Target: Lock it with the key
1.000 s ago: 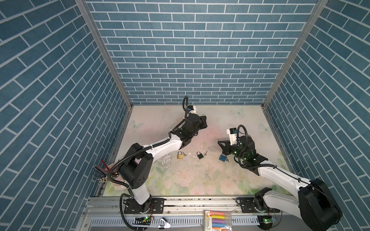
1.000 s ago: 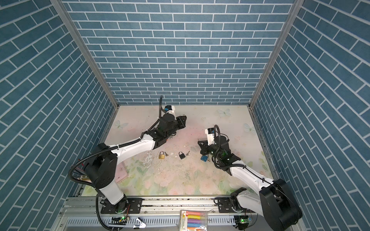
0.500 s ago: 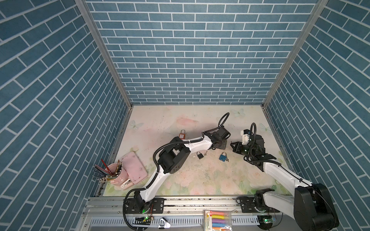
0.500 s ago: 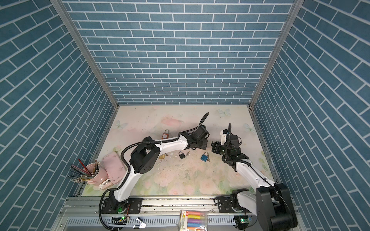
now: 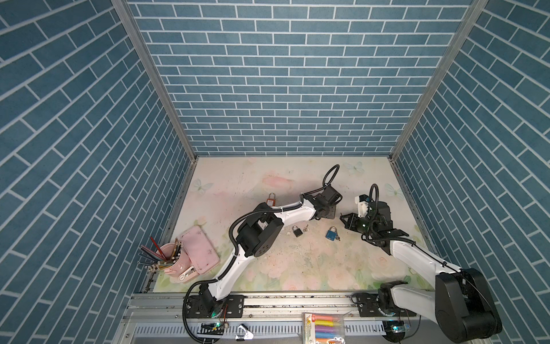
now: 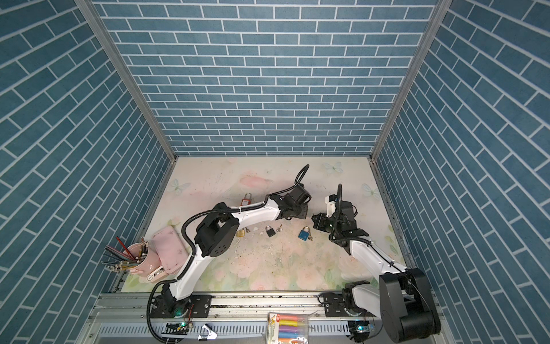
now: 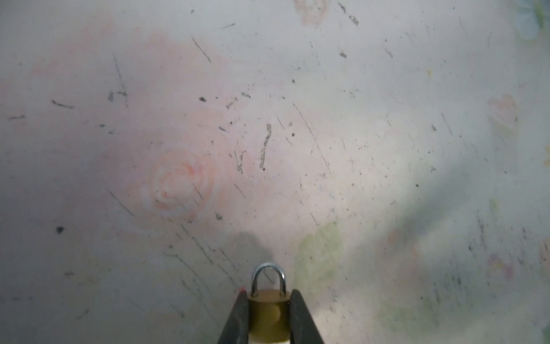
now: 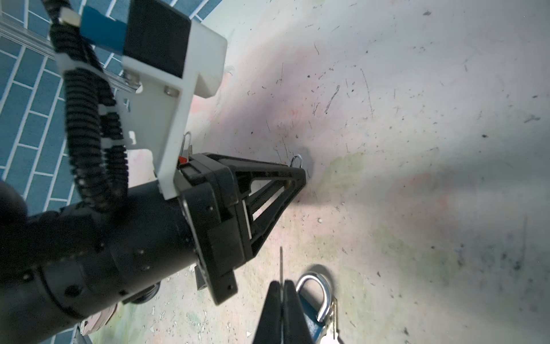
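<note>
The left gripper [image 7: 269,293] is clamped on a small brass padlock [image 7: 269,312], one black finger on each side of the body and the silver shackle sticking out past the fingertips, just above the floral table [image 7: 357,149]. The right gripper [image 8: 282,283] is closed tight. A thin metal sliver pokes out from between its pads and looks like the key [image 8: 281,262] seen edge-on, though it is too slim to be sure. In both top views the two grippers face each other tip to tip at the right rear of the table, near but apart. A blue padlock [image 5: 331,233] lies flat just in front of the gap between them, with a small key [image 5: 337,238] right against it; in the right wrist view it lies beyond the right fingers. Left of it lies a black padlock [image 5: 296,231] with a loose silver key [image 5: 305,229] just beside it. A red padlock [image 5: 270,199] lies behind the left arm, and in a top view a second brass padlock [image 6: 240,232] shows beside that arm's elbow. A pink pencil case [image 5: 198,248] sits at the table's left edge
</note>
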